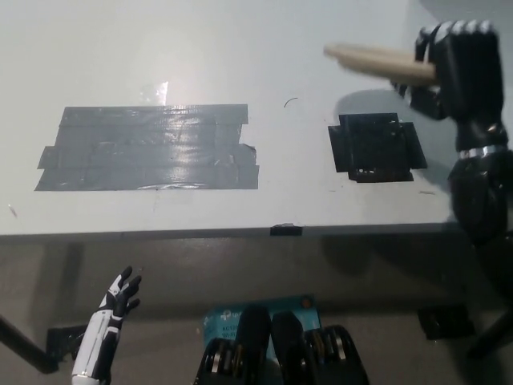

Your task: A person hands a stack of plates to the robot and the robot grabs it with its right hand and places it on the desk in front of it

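A stack of pale tan plates (377, 62), seen edge-on, hangs above the white desk (240, 48) at the upper right. My black right hand (450, 60) is shut on the stack's right end, holding it nearly level just above and behind the black tape square (375, 149). My white left hand (116, 298) rests low at the lower left, below the desk's front edge, fingers apart and empty. No person is in view.
A large patch of grey tape strips (148, 147) covers the desk's left middle. A small black tab (285, 230) sits on the desk's front edge. Below the desk lie a blue box (232, 317) and a dark floor.
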`<move>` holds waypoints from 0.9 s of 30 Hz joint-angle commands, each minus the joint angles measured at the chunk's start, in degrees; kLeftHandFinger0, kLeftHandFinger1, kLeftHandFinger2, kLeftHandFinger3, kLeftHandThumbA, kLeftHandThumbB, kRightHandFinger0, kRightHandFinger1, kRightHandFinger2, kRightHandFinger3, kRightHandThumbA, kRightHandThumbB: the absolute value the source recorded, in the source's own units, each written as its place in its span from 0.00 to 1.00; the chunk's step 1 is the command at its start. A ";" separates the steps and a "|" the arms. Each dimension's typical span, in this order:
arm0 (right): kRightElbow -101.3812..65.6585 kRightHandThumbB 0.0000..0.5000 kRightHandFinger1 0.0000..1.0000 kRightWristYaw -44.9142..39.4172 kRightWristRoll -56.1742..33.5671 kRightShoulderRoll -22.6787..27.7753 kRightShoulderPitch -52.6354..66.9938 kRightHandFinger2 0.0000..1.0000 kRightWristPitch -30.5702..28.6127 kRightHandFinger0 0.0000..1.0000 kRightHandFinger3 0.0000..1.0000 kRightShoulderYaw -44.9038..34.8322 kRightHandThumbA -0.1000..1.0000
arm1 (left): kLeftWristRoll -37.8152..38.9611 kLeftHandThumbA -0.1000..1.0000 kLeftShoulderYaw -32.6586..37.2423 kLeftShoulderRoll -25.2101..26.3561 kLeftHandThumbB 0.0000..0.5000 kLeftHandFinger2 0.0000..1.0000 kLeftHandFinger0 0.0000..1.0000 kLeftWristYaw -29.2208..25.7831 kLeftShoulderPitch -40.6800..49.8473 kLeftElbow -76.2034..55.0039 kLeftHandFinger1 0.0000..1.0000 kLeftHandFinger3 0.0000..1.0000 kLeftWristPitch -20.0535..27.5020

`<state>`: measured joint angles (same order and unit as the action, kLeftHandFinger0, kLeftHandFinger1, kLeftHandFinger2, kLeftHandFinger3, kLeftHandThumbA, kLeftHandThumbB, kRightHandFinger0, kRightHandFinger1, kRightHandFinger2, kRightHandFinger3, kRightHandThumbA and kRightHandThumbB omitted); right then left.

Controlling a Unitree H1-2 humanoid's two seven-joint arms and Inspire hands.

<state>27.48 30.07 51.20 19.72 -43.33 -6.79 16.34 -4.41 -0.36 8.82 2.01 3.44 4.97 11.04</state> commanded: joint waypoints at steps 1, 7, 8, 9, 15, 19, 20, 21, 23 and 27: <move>8.99 0.03 0.00 7.06 5.21 0.47 -5.33 0.04 -1.64 0.00 0.04 4.16 0.84 | -0.42 1.00 0.30 0.44 0.29 0.96 0.98 0.24 0.28 -0.99 1.00 1.00 2.10; 18.96 0.02 0.00 12.02 6.74 -0.52 -7.59 0.04 -1.99 0.00 0.00 8.79 0.90 | -0.47 1.00 0.33 0.34 0.31 0.94 0.98 0.18 0.38 -0.88 1.00 1.00 2.16; 20.23 0.02 0.00 13.34 7.18 -0.68 -7.73 0.04 -1.92 0.00 0.00 9.57 0.90 | -0.57 1.00 0.39 0.36 0.31 0.94 0.98 0.20 0.57 -1.02 1.00 1.00 2.09; 21.09 0.00 0.00 13.25 7.10 -0.89 -7.18 0.04 -2.19 0.00 0.02 10.42 0.91 | 0.07 1.00 0.38 0.11 0.29 0.94 0.97 0.36 0.25 -0.43 1.00 1.00 2.53; 23.16 0.01 0.00 12.45 5.87 -1.62 -5.80 0.06 -1.94 0.00 0.06 12.71 0.94 | -0.18 1.00 0.43 0.32 0.29 0.93 0.97 0.44 1.33 -0.87 1.00 1.00 2.47; 16.48 0.29 0.06 -1.32 -2.34 -0.77 -4.14 0.15 -3.83 0.03 0.22 10.14 0.86 | -0.21 1.00 0.46 0.24 0.27 0.93 0.98 0.44 1.57 -1.07 1.00 1.00 1.91; 10.85 0.65 0.47 -12.14 -8.81 -0.20 -3.49 0.62 -1.24 0.35 0.67 8.42 0.86 | -0.14 1.00 0.42 0.21 0.26 0.92 0.98 0.39 1.27 -0.79 1.00 1.00 2.08; 8.08 0.65 0.47 -17.33 -11.84 0.11 -3.23 0.62 0.30 0.35 0.67 7.66 0.86 | -0.12 1.00 0.39 0.18 0.26 0.92 0.98 0.35 1.08 -0.66 1.00 1.00 2.12; 1.61 0.73 0.80 -26.89 -19.13 1.21 -1.99 1.00 1.97 0.71 1.00 6.63 0.80 | -0.17 1.00 0.46 0.22 0.26 0.92 0.97 0.48 1.60 -0.98 1.00 1.00 1.74; -12.16 1.00 1.00 -40.35 -27.68 5.91 -2.27 1.00 5.95 1.00 1.00 8.64 0.80 | -0.08 1.00 0.53 0.17 0.27 0.92 0.97 0.59 1.04 -0.64 0.99 1.00 1.46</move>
<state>43.03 31.64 51.54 18.44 -44.07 -8.00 27.29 -4.45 -0.31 8.66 2.00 4.32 5.14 10.85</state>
